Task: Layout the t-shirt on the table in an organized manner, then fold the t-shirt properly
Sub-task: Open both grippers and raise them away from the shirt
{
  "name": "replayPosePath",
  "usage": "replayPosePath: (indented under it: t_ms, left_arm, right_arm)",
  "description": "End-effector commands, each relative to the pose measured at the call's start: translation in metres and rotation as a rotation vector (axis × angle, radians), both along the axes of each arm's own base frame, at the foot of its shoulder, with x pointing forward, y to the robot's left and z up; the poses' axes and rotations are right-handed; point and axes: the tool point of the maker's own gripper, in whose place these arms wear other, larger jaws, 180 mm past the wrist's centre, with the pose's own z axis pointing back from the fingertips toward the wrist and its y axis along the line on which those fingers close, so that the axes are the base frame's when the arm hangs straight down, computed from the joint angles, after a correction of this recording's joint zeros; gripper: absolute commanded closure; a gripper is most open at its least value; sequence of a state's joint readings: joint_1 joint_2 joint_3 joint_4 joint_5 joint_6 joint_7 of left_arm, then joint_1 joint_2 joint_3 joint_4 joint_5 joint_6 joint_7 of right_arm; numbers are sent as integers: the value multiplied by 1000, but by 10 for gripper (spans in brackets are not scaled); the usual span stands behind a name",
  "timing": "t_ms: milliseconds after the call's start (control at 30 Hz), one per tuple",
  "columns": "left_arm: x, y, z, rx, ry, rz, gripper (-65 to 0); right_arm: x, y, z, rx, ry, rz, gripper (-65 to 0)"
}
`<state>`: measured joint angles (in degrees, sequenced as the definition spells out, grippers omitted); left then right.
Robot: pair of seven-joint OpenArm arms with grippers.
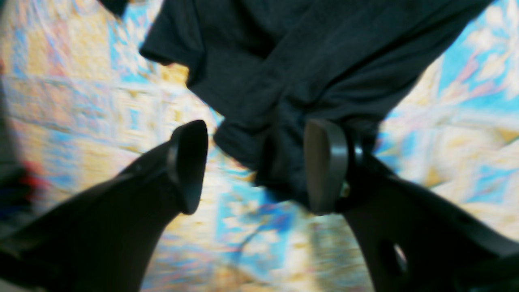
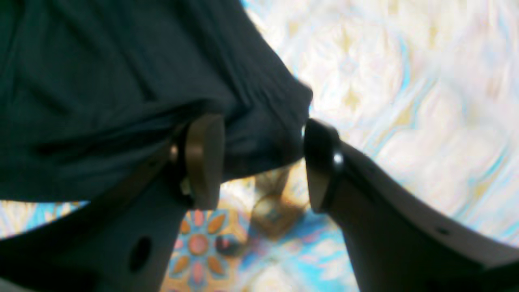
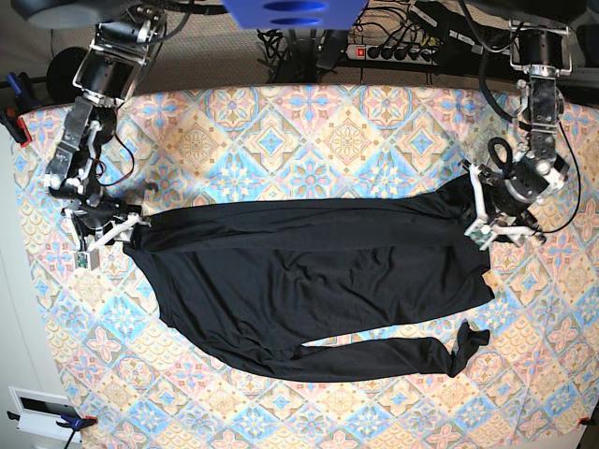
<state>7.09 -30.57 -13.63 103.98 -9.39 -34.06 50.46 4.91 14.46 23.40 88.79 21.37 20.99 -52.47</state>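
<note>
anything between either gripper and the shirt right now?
Nothing visible. The left gripper and right gripper both stand open above the table, with a bunched edge of the t-shirt below their fingers. Contact is unclear through the blur.

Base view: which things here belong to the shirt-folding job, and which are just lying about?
Belonging to the job:
- plain black long-sleeved t-shirt, spread out
- table under pastel diamond-tiled cloth
- left gripper, jaws apart
- right gripper, jaws apart

Lying about:
- power strip and tangled cables behind the table
</note>
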Motion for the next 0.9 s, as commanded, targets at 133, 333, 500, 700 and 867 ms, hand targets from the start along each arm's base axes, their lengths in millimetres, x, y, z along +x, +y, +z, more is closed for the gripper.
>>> replayPosePath:
  t_ms: [133, 333, 500, 700, 867]
  left_arm:
    - [-10, 27, 26, -218, -28, 176, -373]
    - [-26, 28, 29, -356, -22, 214, -373]
    - [-60, 18, 11, -558, -11, 317, -373]
    - [-110, 9, -14, -881, -28, 524, -373]
    - [-148, 21, -58, -1125, 24, 732, -373]
  right_arm:
    - [1, -35, 43, -145, -103, 28, -308]
    - [-11, -50, 47, -182, -130, 20, -308]
    - [-23, -91, 59, -171, -165, -119, -308]
    - [-31, -97, 53, -124, -175, -186, -308]
    - [-31, -97, 51, -121, -172, -186, -308]
